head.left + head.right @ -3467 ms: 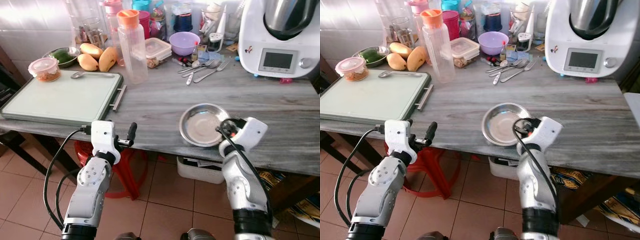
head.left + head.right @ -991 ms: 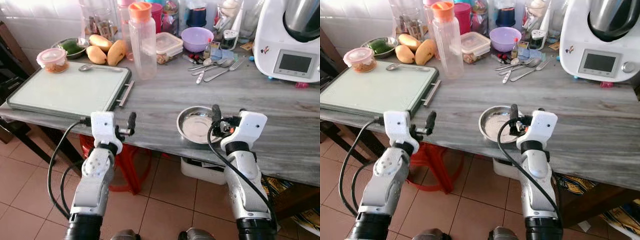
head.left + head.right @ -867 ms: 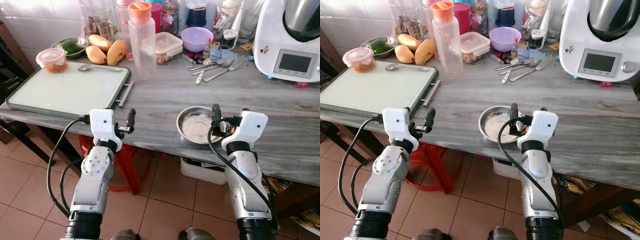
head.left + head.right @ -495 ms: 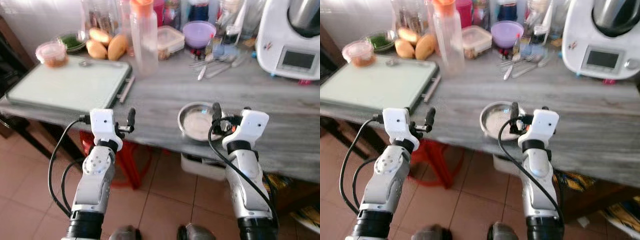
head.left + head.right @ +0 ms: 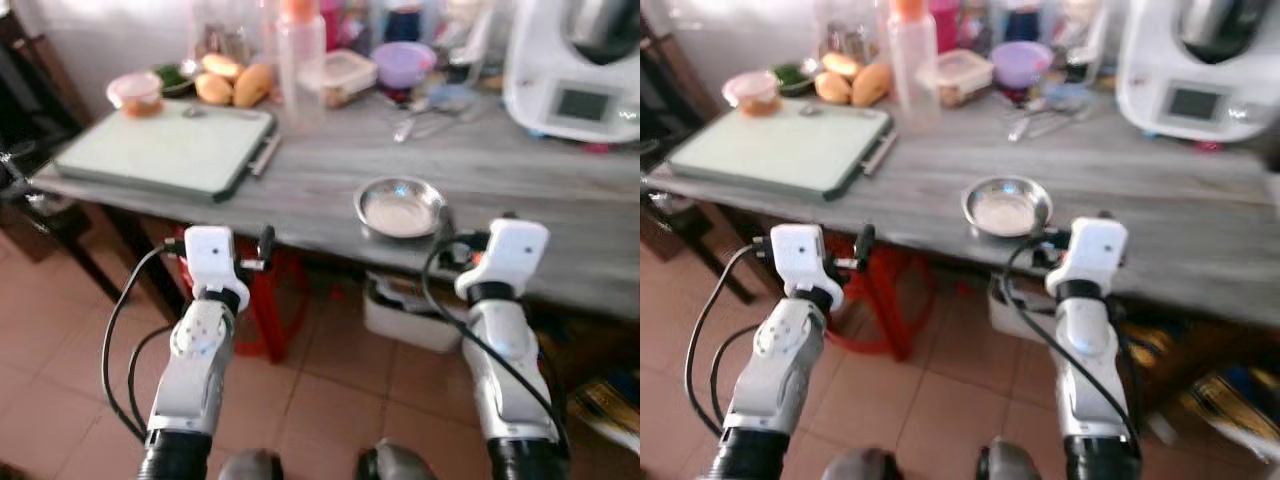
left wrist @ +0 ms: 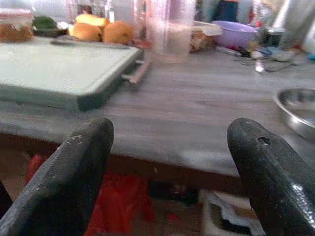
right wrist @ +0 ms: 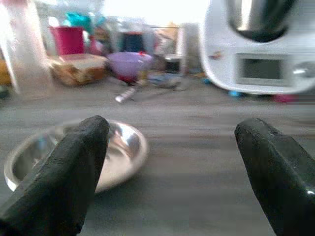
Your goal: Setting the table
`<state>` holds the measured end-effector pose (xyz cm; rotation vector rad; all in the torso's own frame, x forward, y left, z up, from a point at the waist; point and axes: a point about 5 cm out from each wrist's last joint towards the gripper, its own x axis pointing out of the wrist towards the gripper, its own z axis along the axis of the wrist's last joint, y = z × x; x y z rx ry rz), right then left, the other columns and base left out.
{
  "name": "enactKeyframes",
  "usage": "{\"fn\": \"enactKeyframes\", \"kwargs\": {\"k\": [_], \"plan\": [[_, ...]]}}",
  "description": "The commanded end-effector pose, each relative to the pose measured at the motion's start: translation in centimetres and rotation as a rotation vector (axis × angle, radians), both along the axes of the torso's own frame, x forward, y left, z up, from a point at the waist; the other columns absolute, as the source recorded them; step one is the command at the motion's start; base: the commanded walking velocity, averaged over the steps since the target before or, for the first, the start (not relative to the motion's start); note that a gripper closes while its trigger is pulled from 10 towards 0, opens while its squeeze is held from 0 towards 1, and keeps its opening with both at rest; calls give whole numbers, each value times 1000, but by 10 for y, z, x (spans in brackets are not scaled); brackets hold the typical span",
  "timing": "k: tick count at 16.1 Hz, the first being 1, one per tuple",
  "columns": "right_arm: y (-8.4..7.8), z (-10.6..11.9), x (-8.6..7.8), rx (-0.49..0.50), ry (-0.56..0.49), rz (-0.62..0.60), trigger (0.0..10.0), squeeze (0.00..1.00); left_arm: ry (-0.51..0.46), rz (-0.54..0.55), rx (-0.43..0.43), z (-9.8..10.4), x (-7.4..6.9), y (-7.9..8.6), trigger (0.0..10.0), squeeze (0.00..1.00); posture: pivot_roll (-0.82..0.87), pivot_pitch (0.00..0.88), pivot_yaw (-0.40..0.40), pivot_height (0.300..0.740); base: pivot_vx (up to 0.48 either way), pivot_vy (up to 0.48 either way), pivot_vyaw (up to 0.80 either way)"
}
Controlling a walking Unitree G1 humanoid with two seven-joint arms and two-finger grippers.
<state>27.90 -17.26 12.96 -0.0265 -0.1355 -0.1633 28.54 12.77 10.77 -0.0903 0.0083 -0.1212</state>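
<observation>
A shiny steel bowl (image 5: 399, 207) sits near the front edge of the grey table (image 5: 520, 180); it is also seen as the bowl (image 7: 125, 145) in the right wrist view. My right gripper (image 5: 450, 240) hangs just in front of the table edge, short of the bowl, open and holding nothing. My left gripper (image 5: 262, 248) is somewhat lower and further left, a little above table height, also open and holding nothing (image 6: 170, 132). Spoons and a fork (image 5: 420, 120) lie at the back of the table.
A green board (image 5: 165, 150) covers the table's left part, with mangoes (image 5: 235, 88), a tall bottle (image 5: 300, 60) and a purple bowl (image 5: 402, 62) behind. A white kitchen machine (image 5: 580, 70) stands at the back right. Under the table are a red stool (image 5: 270, 300) and a white box (image 5: 410, 315).
The whole view has pulled back from the table and more floor shows. My right gripper, which reached over the bowl's rim, is now off the table edge. The bowl stays on the table.
</observation>
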Motion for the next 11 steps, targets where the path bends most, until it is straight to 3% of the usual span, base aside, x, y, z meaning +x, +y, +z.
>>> {"fn": "enactKeyframes", "kwargs": {"k": [1,3,6,8,9,11], "plan": [[7,1,3,-11,12,7,10000,0,-2,20,19,0,0,6,10000,0,-17,0,27,740,-266,0,0],[1,-2,-2,-32,10,33,10000,0,-2,-10,23,0,-4,-1,10000,0,12,0,22,740,-268,0,0],[-12,-13,-5,-39,51,-38,10000,0,15,-6,32,-5,-10,4,10000,0,24,0,36,740,-262,0,0],[-8,-22,-6,-104,86,-24,10000,0,35,12,46,-9,-9,15,10000,0,19,0,56,740,-257,0,0],[-5,-26,-7,-53,112,-3,10000,0,43,19,48,-11,-8,18,10000,0,21,0,62,740,-259,0,0],[-2,-26,-11,-109,87,33,10000,0,70,34,50,-16,-11,22,10000,0,12,0,75,740,-255,0,0]]}}
